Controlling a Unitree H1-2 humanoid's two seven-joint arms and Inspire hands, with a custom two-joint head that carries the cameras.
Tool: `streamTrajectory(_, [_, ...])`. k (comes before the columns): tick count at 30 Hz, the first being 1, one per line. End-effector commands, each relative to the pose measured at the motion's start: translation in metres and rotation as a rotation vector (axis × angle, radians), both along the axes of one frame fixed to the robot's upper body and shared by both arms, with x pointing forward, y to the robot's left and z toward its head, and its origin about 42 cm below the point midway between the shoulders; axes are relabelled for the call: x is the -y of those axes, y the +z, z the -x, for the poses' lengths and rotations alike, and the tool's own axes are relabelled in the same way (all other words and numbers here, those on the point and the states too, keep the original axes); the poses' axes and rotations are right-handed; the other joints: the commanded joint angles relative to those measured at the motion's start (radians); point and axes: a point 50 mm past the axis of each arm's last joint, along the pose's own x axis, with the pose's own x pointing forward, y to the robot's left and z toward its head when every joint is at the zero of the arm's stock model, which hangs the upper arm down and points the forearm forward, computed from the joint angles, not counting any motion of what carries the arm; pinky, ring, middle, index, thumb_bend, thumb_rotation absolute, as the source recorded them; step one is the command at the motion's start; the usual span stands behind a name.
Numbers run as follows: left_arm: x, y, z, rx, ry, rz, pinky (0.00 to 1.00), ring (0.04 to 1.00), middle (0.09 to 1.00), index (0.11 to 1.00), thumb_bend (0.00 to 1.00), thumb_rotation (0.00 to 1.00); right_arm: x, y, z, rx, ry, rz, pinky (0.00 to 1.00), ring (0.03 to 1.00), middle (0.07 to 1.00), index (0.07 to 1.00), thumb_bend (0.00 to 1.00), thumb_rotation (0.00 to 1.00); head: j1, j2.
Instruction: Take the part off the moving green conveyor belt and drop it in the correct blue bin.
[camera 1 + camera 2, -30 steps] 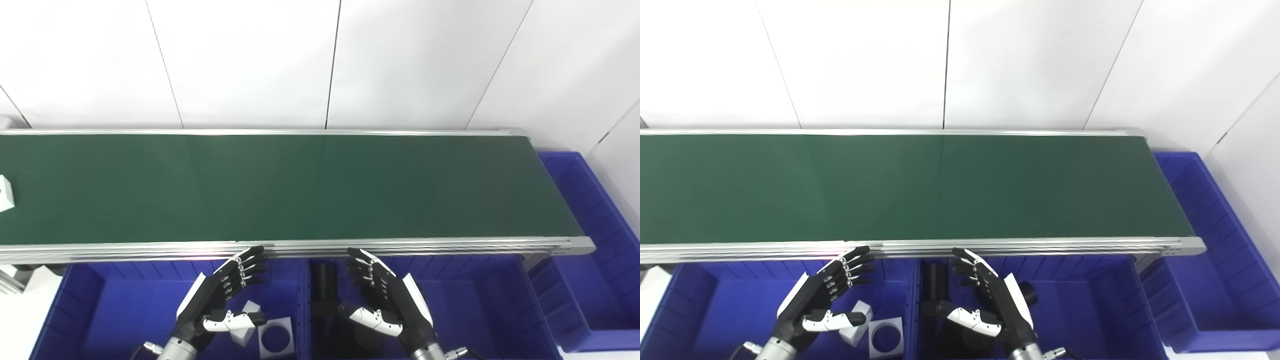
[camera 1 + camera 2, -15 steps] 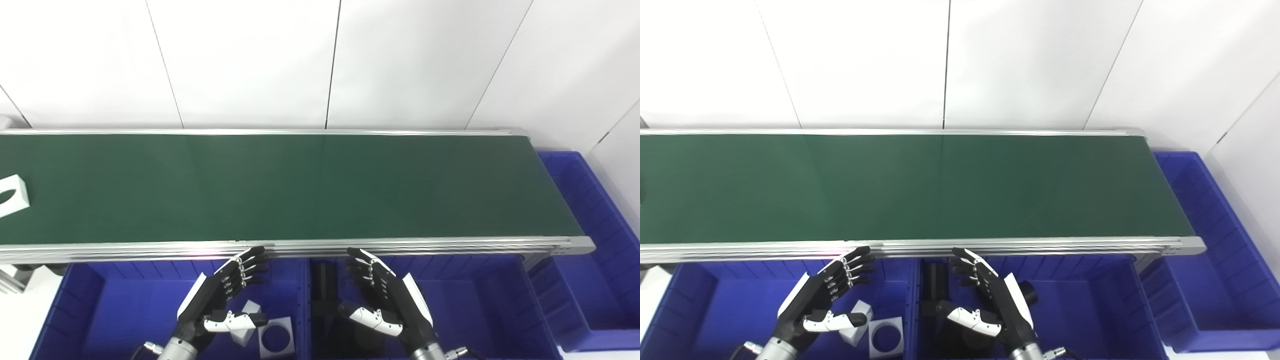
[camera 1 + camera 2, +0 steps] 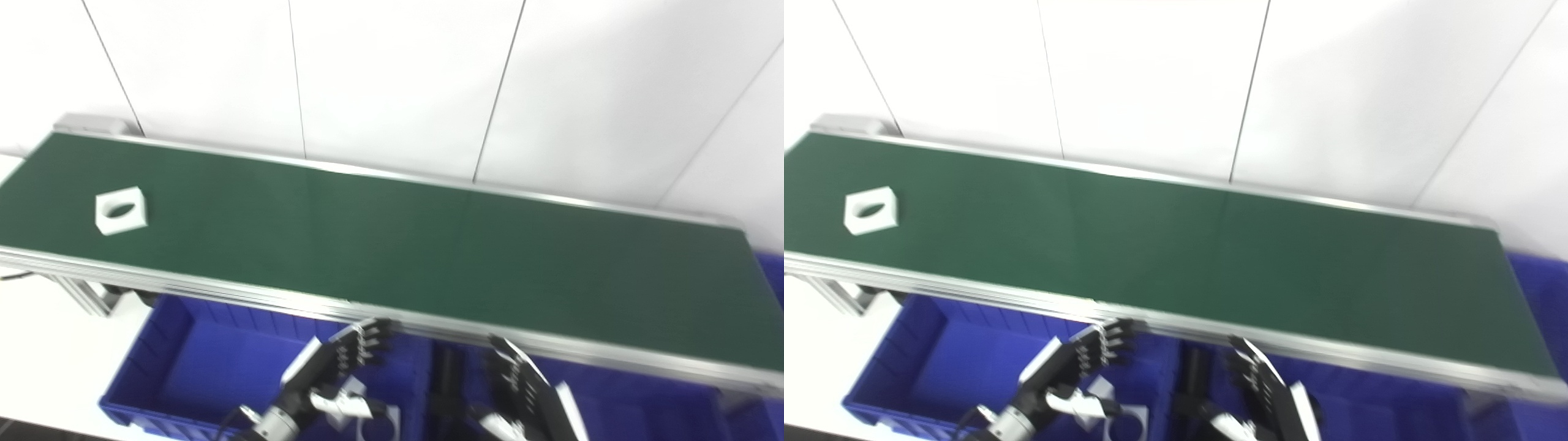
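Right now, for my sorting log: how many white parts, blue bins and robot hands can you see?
White part on the belt: 1
White parts in the left bin: 2, partly hidden
Blue bins, adding the middle bin and the right bin: 3
Hands, left hand and right hand: 2
Total: 8

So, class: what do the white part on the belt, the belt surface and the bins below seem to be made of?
White part: probably matte plastic; flat white, crisp edges, no glare.
Belt: looks like rubber or PVC; even dark green, faint sheen.
Belt rail: likely aluminium; bright silver, ridged.
Left bin: likely moulded plastic; uniform blue, ribbed wall.
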Motion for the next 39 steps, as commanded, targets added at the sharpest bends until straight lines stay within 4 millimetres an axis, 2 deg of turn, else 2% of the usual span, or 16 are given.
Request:
streamTrajectory(1, [0.006,0.009,-0.009,0.072,0.001,0.005,0.76,0.814,0.841,0.861,0.96,0.27,-0.001,0.012,-0.005,0.063,0.001,-0.008,0.72,0.785,0.789,0.859,0.58,0.41,0.001,0.0])
streamTrajectory(14, [0.006,0.006,-0.01,0.064,0.008,0.003,0.76,0.811,0.832,0.856,0.96,0.24,-0.003,0.013,-0.005,0.065,0.01,-0.023,0.73,0.792,0.798,0.869,0.54,0.28,-0.016,-0.018])
streamTrajectory(25, [0.0,0.009,-0.015,0.086,-0.004,-0.004,0.75,0.808,0.841,0.857,0.96,0.25,-0.006,0.009,-0.008,0.059,0.002,-0.034,0.73,0.793,0.8,0.871,0.54,0.27,-0.003,-0.049])
streamTrajectory(29, [-0.01,0.026,-0.023,0.136,-0.003,-0.036,0.73,0.773,0.811,0.834,0.99,0.28,-0.008,0.008,-0.009,0.06,0.0,-0.032,0.72,0.788,0.795,0.868,0.54,0.27,0.003,-0.056])
streamTrajectory(36, [-0.039,0.081,-0.037,0.261,-0.001,-0.066,0.72,0.743,0.779,0.798,1.0,0.27,-0.011,0.007,-0.011,0.056,0.008,-0.038,0.72,0.785,0.797,0.869,0.55,0.28,0.012,-0.064])
streamTrajectory(39, [-0.05,0.106,-0.043,0.311,-0.024,-0.095,0.7,0.735,0.761,0.757,1.0,0.31,-0.011,0.006,-0.012,0.056,0.01,-0.036,0.73,0.79,0.798,0.869,0.54,0.28,0.013,-0.065])
